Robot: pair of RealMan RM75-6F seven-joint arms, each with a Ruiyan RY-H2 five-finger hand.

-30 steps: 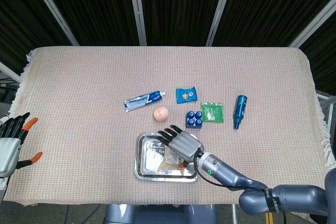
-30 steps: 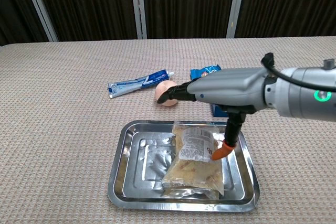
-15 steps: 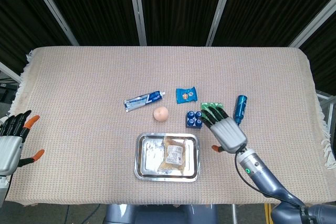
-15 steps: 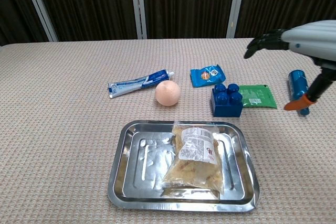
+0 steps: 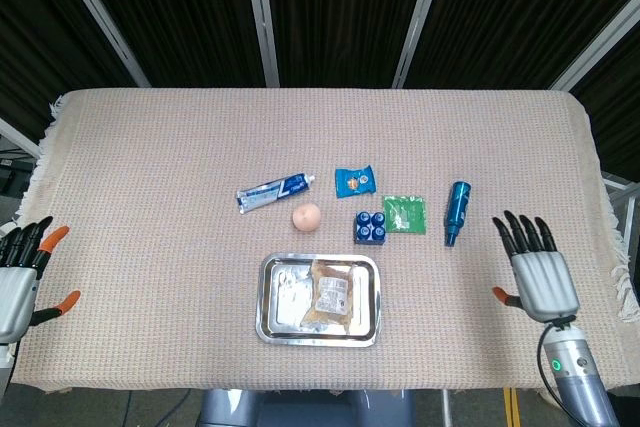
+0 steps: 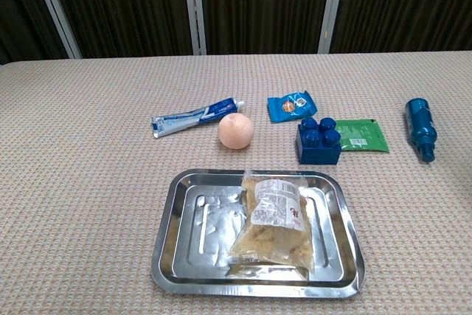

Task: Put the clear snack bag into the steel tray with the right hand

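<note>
The clear snack bag [image 5: 329, 297] [image 6: 273, 219] lies flat inside the steel tray [image 5: 278, 320] [image 6: 171, 256], right of the tray's middle, with nothing touching it. My right hand [image 5: 536, 269] hovers far to the right near the table's front right corner, fingers spread and holding nothing. At the left edge of the head view my left hand [image 5: 18, 277] is also spread and empty. Neither hand shows in the chest view.
Behind the tray lie a toothpaste tube [image 5: 275, 190] [image 6: 196, 116], a peach-coloured ball [image 5: 306, 215] [image 6: 236, 131], a blue snack packet [image 5: 353, 180] [image 6: 292, 105], a blue block [image 5: 370, 227] [image 6: 318, 142], a green sachet [image 5: 404, 214] [image 6: 361, 135] and a blue bottle [image 5: 457, 209] [image 6: 421, 127].
My right hand let go of the bag in the tray and swung away to the right, past the blue bottle, out of the chest view. The left hand stayed put.
</note>
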